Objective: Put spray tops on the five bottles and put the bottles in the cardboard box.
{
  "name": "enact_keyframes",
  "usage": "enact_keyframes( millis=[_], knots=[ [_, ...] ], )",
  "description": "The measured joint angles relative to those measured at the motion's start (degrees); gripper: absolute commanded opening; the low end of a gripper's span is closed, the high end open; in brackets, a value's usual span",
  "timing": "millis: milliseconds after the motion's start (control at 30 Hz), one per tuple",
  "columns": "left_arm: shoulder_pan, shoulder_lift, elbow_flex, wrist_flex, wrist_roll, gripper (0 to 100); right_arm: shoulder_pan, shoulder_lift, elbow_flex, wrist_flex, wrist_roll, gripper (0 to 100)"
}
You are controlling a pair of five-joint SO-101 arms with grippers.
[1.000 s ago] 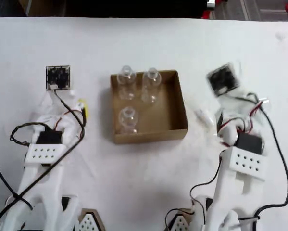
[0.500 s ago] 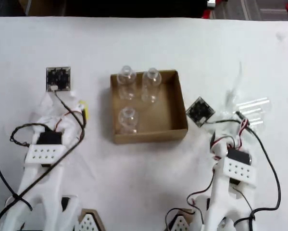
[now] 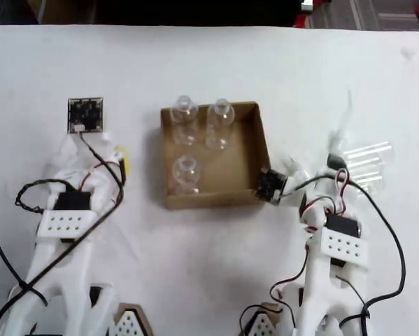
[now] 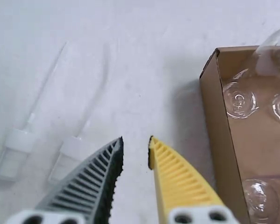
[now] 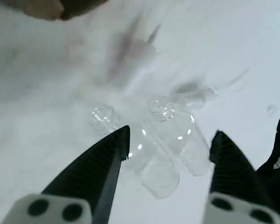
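We see a white table (image 3: 216, 63) with the open cardboard box (image 3: 247, 150) at its middle; the left gripper (image 4: 135, 139) hovers left of the box, its fingers a narrow gap apart and holding nothing; the right gripper (image 5: 172, 132), fingers spread wide, frames the loose bottles (image 5: 161, 177) lying right of the box; we count two of these, and three bottles (image 3: 186, 171) upright inside the box; two spray tops (image 4: 16, 149) lie just beside the left gripper, on the side away from the box.

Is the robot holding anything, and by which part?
Nothing is held. The left gripper has only table between its fingers; the right gripper is open above the loose bottles.
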Motion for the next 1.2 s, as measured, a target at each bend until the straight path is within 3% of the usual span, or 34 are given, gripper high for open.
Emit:
enact_keyframes(
  millis=[233, 533, 1200],
  knots=[
    [0.0, 0.0, 0.0, 0.0, 0.0, 9, -0.09, 0.0, -0.53, 10.9, 10.11, 26.5],
    [0.0, 0.0, 0.0, 0.0, 0.0, 9, -0.09, 0.97, -3.69, 13.8, 15.74, 26.4],
    [0.0, 0.0, 0.0, 0.0, 0.0, 9, 2.64, 24.62, -15.3, 13.8, 16.7, 26.2]
  ],
)
